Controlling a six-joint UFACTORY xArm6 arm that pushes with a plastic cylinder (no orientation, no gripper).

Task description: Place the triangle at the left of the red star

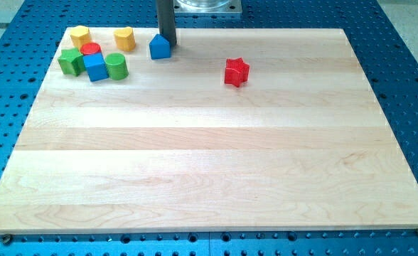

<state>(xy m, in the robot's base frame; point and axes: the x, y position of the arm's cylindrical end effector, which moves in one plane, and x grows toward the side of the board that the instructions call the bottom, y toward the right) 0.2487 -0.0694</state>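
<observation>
wooden board [209, 171] | my tip [169, 45] touching blue triangle [160, 47] | red star [236, 72] to view's right | no hand

No legible text, label, brand, number or sign appears anywhere in the camera view. The board [209, 178] carries bare wood grain only. The blocks at 10 to 12 o'clock show plain coloured faces without markings: the red star [236, 72], the blue triangle [161, 47] and the rest of the cluster. My tip [168, 43] is an unmarked dark rod end, touching the blue triangle at its 1 o'clock side. The blue perforated table [408, 64] around the board bears no lettering either.
</observation>
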